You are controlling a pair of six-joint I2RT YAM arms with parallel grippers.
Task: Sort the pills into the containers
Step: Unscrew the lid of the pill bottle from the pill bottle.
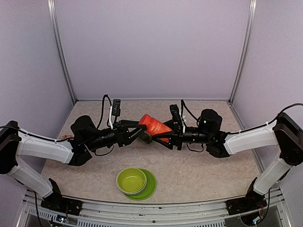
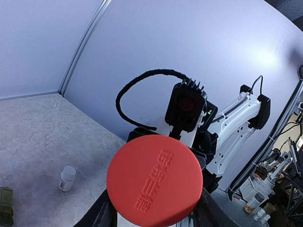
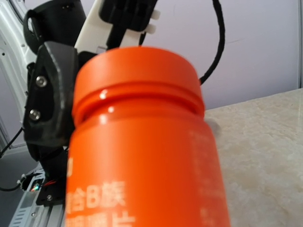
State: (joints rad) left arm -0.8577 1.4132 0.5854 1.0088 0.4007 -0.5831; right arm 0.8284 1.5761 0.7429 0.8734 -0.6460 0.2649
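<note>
Uncapping the orange-red bottle (image 1: 154, 126) looks to be the step in hand. From above, both arms meet over the middle of the counter (image 1: 213, 175) and hold the bottle tilted in the air between them, the left jaws at its cap end and the right jaws at its body. Just below it, between the two arms, sits a dark green shape that I take to be the containers (image 1: 145, 138); the arms hide most of it. The lime-green bowl (image 1: 131, 180) on its plate (image 1: 151, 185) stands nearer the bases, well apart from them.

From the left wrist, the round red cap (image 2: 154, 187), with raised characters on its face, fills the lower middle. The left jaws stand narrow, a dark finger (image 2: 102, 213) showing at each side, seemingly closed on the cap. At the far left edge a corner of the containers (image 2: 5, 208) lies on the counter: dark green and square, its lid apparently down, the rest cut off. A small white vial (image 2: 67, 178) stands near it, apart.

From the right wrist, the bottle fills the frame, its cap seated on the neck with the left arm's finger against its side. The right jaws are out of shot, but since the bottle hangs in the air I judge them closed on its body. The next move calls for twisting the cap against that firm hold. No pills show anywhere.
</note>
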